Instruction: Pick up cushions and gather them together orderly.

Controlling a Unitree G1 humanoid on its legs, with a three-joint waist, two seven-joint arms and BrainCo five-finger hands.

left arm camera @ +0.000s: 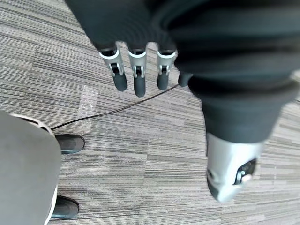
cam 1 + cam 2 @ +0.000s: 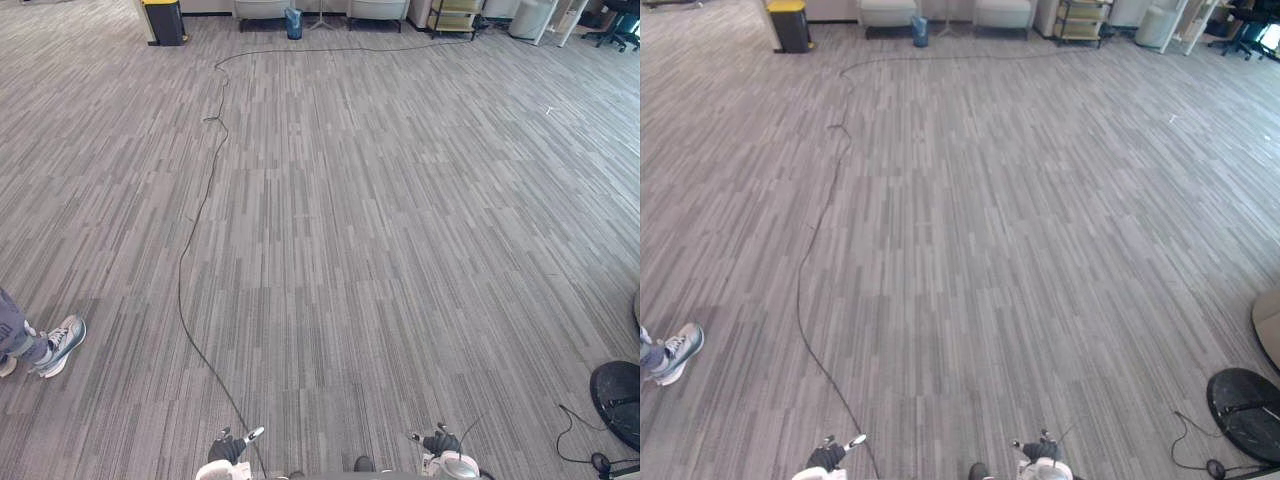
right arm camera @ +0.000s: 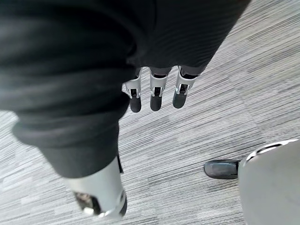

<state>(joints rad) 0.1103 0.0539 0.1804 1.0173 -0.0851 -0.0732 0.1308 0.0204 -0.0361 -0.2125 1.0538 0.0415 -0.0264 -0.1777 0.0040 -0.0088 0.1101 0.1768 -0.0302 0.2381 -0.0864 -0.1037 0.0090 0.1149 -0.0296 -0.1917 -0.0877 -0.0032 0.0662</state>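
Observation:
I see no cushion on the grey striped carpet point(image 2: 350, 250) ahead. My left hand point(image 2: 228, 448) hangs low at the bottom edge of the eye views, and my right hand point(image 2: 440, 442) hangs beside it to the right. In the left wrist view the left hand point(image 1: 136, 70) has straight fingers point(image 1: 120, 77) pointing down at the carpet, holding nothing. The right wrist view shows the right hand point(image 3: 157, 89) the same way, fingers point(image 3: 180, 96) straight and nothing in them.
A person's grey sneaker point(image 2: 60, 345) stands at the left edge. A black round base point(image 2: 617, 400) lies at the lower right, with a tan rounded edge point(image 2: 1270, 325) above it. Far back stand chairs point(image 2: 262, 10), a yellow-topped bin point(image 2: 163, 20) and a cart point(image 2: 455, 15).

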